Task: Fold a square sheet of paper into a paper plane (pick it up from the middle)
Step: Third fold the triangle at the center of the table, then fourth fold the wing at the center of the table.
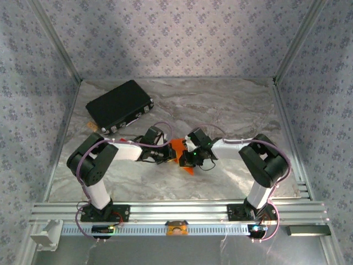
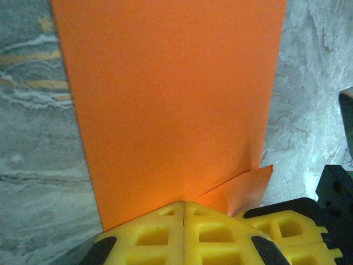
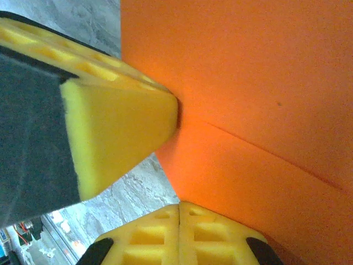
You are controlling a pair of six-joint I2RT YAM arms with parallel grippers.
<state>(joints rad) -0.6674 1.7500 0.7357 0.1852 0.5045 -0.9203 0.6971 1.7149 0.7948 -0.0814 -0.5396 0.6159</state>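
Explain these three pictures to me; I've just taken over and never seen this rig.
These are two robot arms bolted at the near edge of a marbled table. The wide picture looks down from above and behind them. The other two come from a camera on each wrist; the yellow blocks at the bottom are that arm's own fingers. A black case lies on the table, far left. In the middle is the square sheet of paper, orange and already creased. The left gripper and right gripper are both shut and meet at it; each seems to pinch its edge. The yellow wedge in the right wrist picture is the left gripper's finger.
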